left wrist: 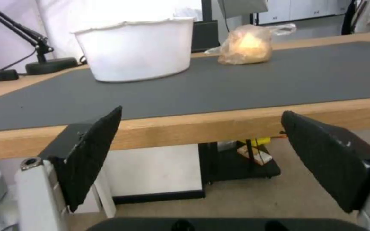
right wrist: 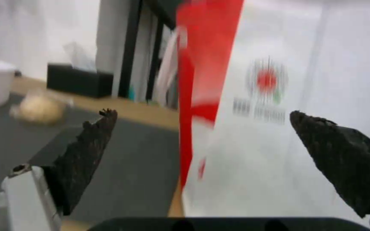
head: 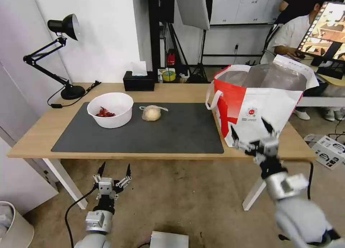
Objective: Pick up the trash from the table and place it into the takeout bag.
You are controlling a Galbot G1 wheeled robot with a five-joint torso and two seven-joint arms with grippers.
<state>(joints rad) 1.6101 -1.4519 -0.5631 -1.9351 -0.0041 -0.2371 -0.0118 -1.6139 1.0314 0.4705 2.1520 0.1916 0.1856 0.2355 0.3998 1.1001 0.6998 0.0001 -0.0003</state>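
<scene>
A white bowl (head: 110, 109) holding red scraps sits on the left part of the dark mat (head: 179, 133); the bowl (left wrist: 136, 48) also faces my left wrist camera. Beside it lies a knotted clear bag with a beige lump (head: 152, 113), the same bag (left wrist: 247, 45) (right wrist: 37, 109) seen from both wrists. The takeout bag (head: 258, 101) stands open at the table's right end, its white and red side (right wrist: 253, 96) close before my right gripper. My right gripper (head: 251, 130) hangs open and empty in front of that bag's lower front. My left gripper (head: 115, 168) is open and empty below the table's front edge (left wrist: 202, 125).
A black tissue box (head: 138, 81) and a black desk lamp (head: 66, 54) stand along the table's back edge. A monitor (head: 325, 31) and a seated person are behind the bag. White table legs (head: 66, 181) stand near my left arm. A bin (head: 12, 224) sits at the lower left.
</scene>
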